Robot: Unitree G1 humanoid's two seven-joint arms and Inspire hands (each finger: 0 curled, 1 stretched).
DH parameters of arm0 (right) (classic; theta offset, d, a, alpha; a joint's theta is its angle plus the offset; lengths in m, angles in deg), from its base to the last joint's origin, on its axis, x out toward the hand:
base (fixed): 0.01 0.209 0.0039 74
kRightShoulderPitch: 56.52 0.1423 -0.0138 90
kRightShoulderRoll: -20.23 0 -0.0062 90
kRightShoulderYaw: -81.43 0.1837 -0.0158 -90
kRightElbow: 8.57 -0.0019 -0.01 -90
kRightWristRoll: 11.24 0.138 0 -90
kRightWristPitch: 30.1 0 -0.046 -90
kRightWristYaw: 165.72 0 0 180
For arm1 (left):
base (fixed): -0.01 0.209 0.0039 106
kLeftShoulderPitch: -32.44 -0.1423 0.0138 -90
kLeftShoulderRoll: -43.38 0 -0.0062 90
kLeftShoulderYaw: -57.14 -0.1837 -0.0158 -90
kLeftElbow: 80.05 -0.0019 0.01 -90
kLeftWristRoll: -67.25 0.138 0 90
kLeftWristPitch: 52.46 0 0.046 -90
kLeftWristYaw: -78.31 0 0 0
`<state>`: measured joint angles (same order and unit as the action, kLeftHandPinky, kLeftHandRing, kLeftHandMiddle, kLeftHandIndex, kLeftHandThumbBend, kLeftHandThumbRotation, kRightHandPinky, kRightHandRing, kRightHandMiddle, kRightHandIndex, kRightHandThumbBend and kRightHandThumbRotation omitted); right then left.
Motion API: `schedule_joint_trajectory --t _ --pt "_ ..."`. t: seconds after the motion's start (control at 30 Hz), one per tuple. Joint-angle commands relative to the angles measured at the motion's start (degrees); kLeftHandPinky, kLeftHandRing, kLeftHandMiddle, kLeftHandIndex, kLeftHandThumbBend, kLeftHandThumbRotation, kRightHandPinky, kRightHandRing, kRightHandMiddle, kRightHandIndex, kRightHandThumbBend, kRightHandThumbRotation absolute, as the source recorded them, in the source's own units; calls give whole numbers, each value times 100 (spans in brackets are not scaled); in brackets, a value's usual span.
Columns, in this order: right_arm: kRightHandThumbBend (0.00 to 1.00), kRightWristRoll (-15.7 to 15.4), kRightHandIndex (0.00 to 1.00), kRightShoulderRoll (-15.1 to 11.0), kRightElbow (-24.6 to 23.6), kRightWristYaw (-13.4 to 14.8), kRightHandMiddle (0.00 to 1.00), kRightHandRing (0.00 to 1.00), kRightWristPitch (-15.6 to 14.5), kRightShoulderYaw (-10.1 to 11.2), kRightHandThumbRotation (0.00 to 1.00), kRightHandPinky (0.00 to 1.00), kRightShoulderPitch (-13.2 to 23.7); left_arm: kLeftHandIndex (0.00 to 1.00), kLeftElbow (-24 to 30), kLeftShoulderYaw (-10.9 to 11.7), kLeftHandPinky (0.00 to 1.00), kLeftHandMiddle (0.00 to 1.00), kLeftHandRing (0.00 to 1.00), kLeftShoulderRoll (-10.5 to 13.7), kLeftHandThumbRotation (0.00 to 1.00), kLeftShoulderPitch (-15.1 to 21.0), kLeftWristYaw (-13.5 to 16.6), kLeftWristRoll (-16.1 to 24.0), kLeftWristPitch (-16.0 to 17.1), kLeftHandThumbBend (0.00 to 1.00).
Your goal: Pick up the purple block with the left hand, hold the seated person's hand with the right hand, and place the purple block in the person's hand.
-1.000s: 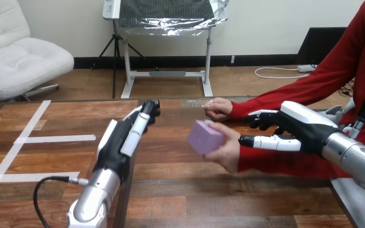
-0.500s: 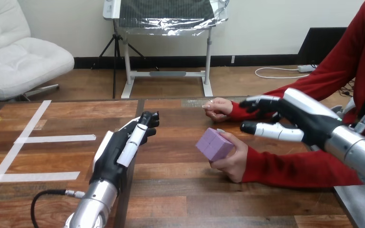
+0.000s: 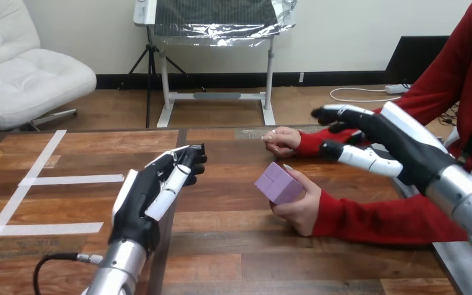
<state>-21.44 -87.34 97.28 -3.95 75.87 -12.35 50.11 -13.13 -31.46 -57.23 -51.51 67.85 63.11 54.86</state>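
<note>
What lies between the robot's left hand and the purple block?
In the head view, bare table separates the left hand from the purple block, held in the person's hand.

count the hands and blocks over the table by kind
robot hands: 2 (left hand, right hand)
person's hands: 2 (nearer hand round the purple block, farther hand behind)
purple blocks: 1
total: 5

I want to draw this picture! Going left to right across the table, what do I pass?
tape → left hand → block → right hand
</note>
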Motion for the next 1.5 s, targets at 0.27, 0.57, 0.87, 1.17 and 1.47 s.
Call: schedule_joint_trajectory --t 0.27,0.57,0.87,1.17,1.47 --pt "96 696 85 1018 -696 799 84 82 650 420 100 73 -712 61 780 107 56 65 65 -118 46 -124 -235 -455 715 46" --pt "82 1138 84 1696 -845 1017 82 80 1190 390 100 71 -1194 60 1290 80 49 63 61 -69 46 -400 -304 -482 913 34" --pt "90 1629 85 2294 -1157 884 82 79 1252 261 100 72 -1675 60 1996 44 46 62 60 -147 48 -694 -217 -539 738 27" --pt "86 2045 86 2737 -1202 650 84 81 1405 133 100 74 -1998 62 2366 3 43 62 60 -203 56 -814 -165 -496 773 35" --pt "79 2180 87 2916 -1316 431 84 82 1483 114 100 77 -2255 64 2454 -28 42 63 59 -261 64 -792 -202 -547 872 43"
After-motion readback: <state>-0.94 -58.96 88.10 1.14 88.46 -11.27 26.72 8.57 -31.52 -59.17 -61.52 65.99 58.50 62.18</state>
